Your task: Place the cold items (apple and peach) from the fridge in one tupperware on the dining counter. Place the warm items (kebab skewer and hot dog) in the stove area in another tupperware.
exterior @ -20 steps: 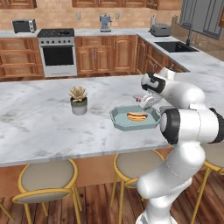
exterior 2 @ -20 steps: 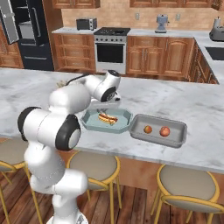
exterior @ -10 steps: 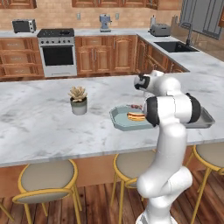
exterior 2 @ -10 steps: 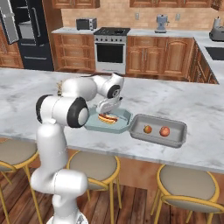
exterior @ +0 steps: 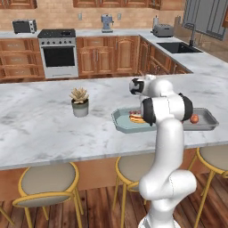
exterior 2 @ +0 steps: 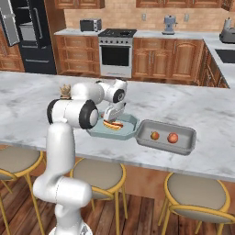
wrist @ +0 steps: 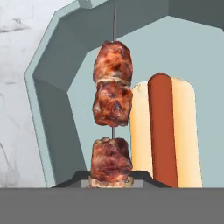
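Note:
My gripper (exterior 2: 111, 118) hangs low over the pale teal tupperware (exterior 2: 131, 120) on the dining counter (exterior 2: 27, 105). It is shut on the kebab skewer (wrist: 111, 100), whose lowest meat chunk sits between the finger tips. The skewer lies along the tray (wrist: 57, 65) beside the hot dog (wrist: 164, 131), and whether it rests on the floor I cannot tell. The hot dog (exterior: 136, 118) also shows past my arm. To the right the greyish tupperware (exterior 2: 183, 147) touches the teal one and holds an apple (exterior 2: 155, 135) and a peach (exterior 2: 172, 137).
A small potted plant (exterior: 80, 101) stands on the counter left of the trays. Round stools (exterior: 46, 182) line the near edge. The stove (exterior: 58, 51) is at the back wall. The black fridge (exterior 2: 23, 32) stands at the far left with a door open.
My arm has folded from a low, stretched pose into an upright one, and the hand has stayed low over the teal tupperware. The trays, hot dog and fruit have not moved, but the kebab skewer has moved with my gripper.

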